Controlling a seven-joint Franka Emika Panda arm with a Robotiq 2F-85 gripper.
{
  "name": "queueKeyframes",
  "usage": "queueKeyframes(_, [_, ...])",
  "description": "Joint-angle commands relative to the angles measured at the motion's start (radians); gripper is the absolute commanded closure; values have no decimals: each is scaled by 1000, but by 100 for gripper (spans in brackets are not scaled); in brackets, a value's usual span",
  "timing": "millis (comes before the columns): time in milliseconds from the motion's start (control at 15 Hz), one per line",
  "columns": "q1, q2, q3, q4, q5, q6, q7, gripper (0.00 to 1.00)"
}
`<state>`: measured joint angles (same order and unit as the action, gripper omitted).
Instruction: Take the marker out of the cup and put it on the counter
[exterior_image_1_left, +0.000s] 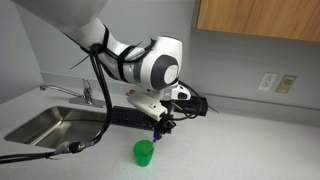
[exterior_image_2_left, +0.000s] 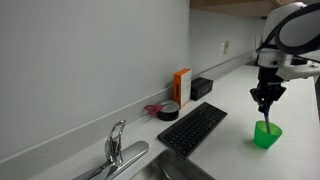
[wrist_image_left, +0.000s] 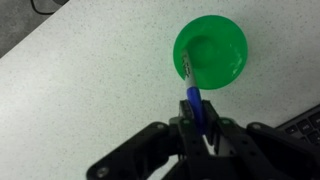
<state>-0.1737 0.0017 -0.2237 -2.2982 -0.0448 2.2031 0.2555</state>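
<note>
The green cup (wrist_image_left: 211, 51) stands upright on the light speckled counter (wrist_image_left: 80, 80); it also shows in both exterior views (exterior_image_1_left: 143, 152) (exterior_image_2_left: 266, 134). My gripper (wrist_image_left: 198, 128) is shut on the blue marker (wrist_image_left: 194, 102), which hangs from the jaws with its paler tip inside the cup. In the exterior views the gripper (exterior_image_1_left: 160, 125) (exterior_image_2_left: 265, 101) hovers just above the cup, slightly to one side. The marker (exterior_image_2_left: 266, 118) reaches down into the cup; its tip is still inside.
A black keyboard (exterior_image_2_left: 194, 128) lies on the counter behind the cup, also visible in an exterior view (exterior_image_1_left: 125, 116). A steel sink (exterior_image_1_left: 45, 124) with faucet (exterior_image_2_left: 117, 148) is at one end. An orange box (exterior_image_2_left: 182, 86) and dark round container (exterior_image_2_left: 168, 111) stand by the wall.
</note>
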Motion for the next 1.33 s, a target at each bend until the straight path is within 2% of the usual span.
queueKeyframes(0, [-21, -136, 1, -60, -5, 17, -26, 96])
queueKeyframes(333, [-28, -270, 2, -74, 36, 5, -65, 96])
queueKeyframes(533, [-30, -304, 4, -57, 44, -6, -72, 96])
queueKeyframes(600, [-28, -310, 6, -59, 41, -12, -82, 96])
queueKeyframes(667, [-31, -272, 14, -37, 27, -5, -52, 85])
queueKeyframes(1267, [-31, -283, 14, -41, 27, -5, -62, 85])
